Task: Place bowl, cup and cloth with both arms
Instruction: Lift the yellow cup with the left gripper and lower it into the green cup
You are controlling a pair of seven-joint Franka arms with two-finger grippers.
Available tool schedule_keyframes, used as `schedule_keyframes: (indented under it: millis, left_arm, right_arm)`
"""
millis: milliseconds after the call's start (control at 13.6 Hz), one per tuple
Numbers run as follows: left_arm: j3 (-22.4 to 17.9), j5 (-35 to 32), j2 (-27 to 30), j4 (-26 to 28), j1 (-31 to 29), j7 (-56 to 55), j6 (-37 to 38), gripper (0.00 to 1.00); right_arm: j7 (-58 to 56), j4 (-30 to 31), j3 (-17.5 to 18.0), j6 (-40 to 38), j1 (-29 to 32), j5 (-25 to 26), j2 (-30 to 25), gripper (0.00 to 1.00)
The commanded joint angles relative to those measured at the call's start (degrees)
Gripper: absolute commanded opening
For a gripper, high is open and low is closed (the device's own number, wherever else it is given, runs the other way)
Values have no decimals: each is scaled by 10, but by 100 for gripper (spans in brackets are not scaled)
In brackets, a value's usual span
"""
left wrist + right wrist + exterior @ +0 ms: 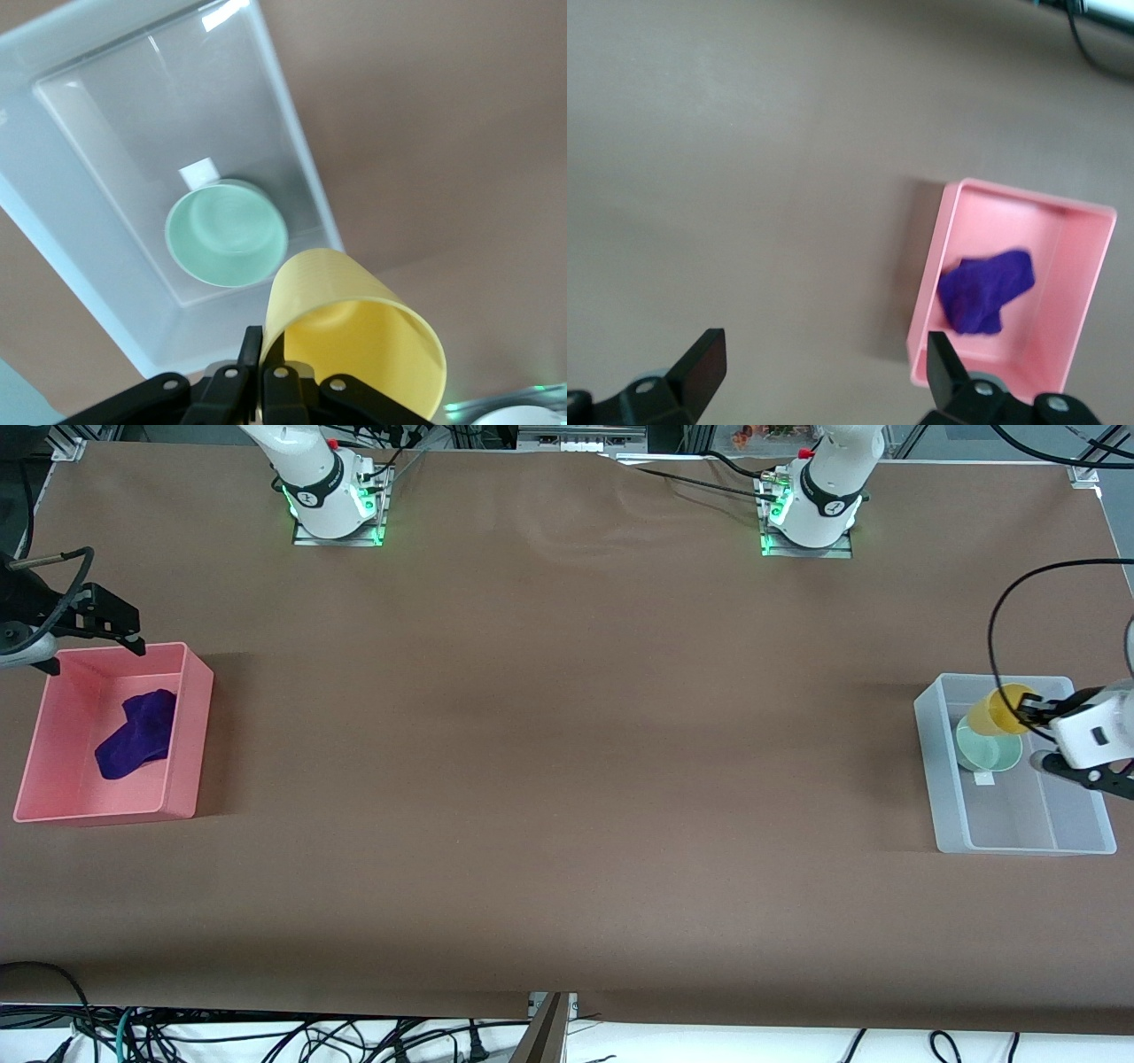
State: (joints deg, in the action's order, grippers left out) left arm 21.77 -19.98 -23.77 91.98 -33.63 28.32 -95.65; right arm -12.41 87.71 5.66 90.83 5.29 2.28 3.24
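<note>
My left gripper (1028, 710) (263, 341) is shut on the rim wall of the yellow cup (999, 710) (354, 345), one finger inside and one outside. The cup hangs tilted on its side over the clear bin (939, 779) (89, 257). The mint-green bowl (989, 751) (227, 234) stands upright in that bin, just under the cup. The purple cloth (137, 733) (986, 289) lies crumpled in the pink bin (190, 735) (939, 266). My right gripper (131, 634) (824, 350) is open and holds nothing, up over the pink bin's rim.
The two bins sit at the two ends of the brown table, the pink one at the right arm's end, the clear one at the left arm's end. A small white label (985, 778) lies on the clear bin's floor beside the bowl.
</note>
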Motion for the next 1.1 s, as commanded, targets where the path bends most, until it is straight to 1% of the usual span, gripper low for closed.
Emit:
schedule_keyframes:
  millis: [0,147,220,367,513,587,660,733,807,880,953,1027]
  left_arm:
    - [6,-17,6,84,-56,56,-102,0]
    - [6,-17,-7,115,-81,69,-173,0]
    - [6,-17,-9,129,-95,73,-188,0]
    - [6,-28,-14,143,-98,78,-192,0]
    - [6,-51,-27,143,-103,79,-197,0]
    - [6,-51,-30,145,-108,79,-209,0]
    - [6,-52,-36,145,-112,79,-212,9]
    - [6,-52,-36,144,-112,80,-212,57]
    - [8,-51,-31,140,-111,82,-205,96]
    - [13,-51,-23,136,-108,84,-194,100]
    - [20,-46,-13,132,-107,89,-184,100]
    - [37,-42,-2,121,-107,87,-172,100]
  right_arm:
    - [80,3,2,-28,3,0,-10,100]
    - [81,1,1,-32,3,-6,-7,100]
    - [78,0,0,-32,3,-5,-5,100]
    - [78,0,0,-31,7,-5,-2,100]
    - [78,-1,0,-27,7,-5,-2,100]
    - [78,-1,0,-27,7,-5,-2,100]
    - [78,-1,0,-27,7,-5,-2,100]
    - [78,-1,1,-25,7,-4,-1,100]
    - [78,-1,1,-26,6,-4,-1,100]
    - [78,-1,1,-26,6,-3,-1,100]
    - [77,-1,1,-26,6,-3,-1,100]
    - [77,-1,1,-26,6,-1,-1,100]
